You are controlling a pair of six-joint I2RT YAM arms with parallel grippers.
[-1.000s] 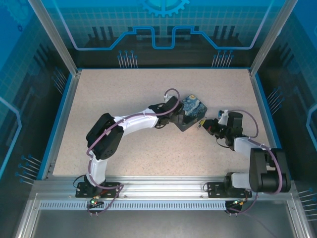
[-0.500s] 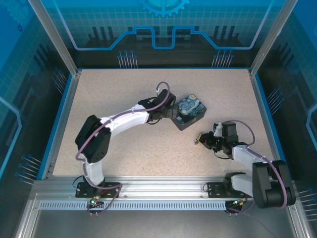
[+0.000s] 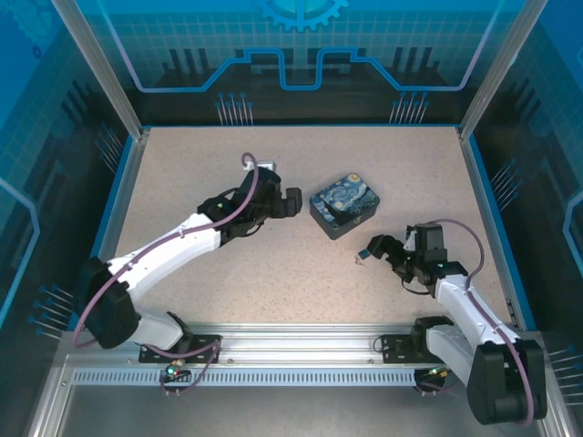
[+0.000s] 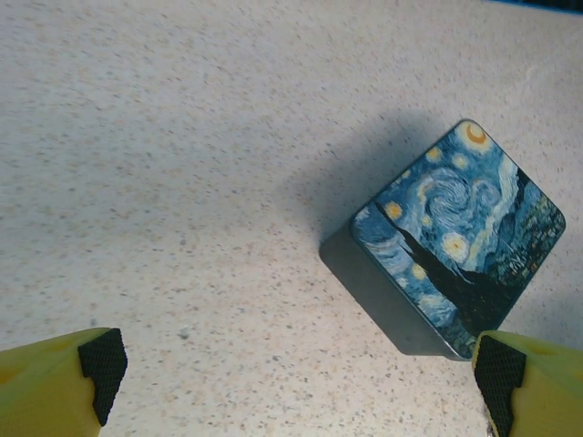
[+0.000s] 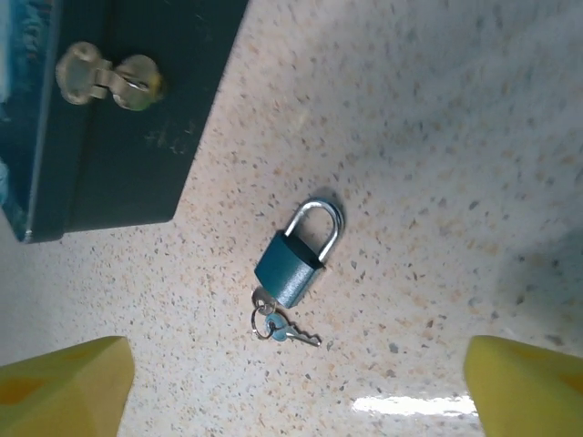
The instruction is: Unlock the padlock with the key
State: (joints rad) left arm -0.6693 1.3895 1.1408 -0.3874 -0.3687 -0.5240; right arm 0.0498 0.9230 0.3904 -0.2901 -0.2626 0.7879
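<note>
**Table and enclosure.** A speckled beige table with a blue border is sitting inside a cell of aluminium posts and translucent blue panels. A dark box with a swirling blue-and-yellow painted lid is resting near the table's middle. A brassy latch is showing on the box's side.

**Change over the last second.** The left arm, then reaching up against the box, is now drawn back to the left, with bare table between the two. The right arm has pulled back from the box toward the near edge. Its fingers, then closed near the box, are now spread.

**Fingers.** The left fingers are standing wide apart and gripping nothing. In the left wrist view their black pads are framing the bare table short of the box. The right fingers are likewise released. The padlock, teal-bodied with a silver shackle, is lying flat on the table just beside the box. It is lying in the gap between the right fingers, untouched. The key is lying on a small ring at the padlock's base. The shackle looks closed.
</note>
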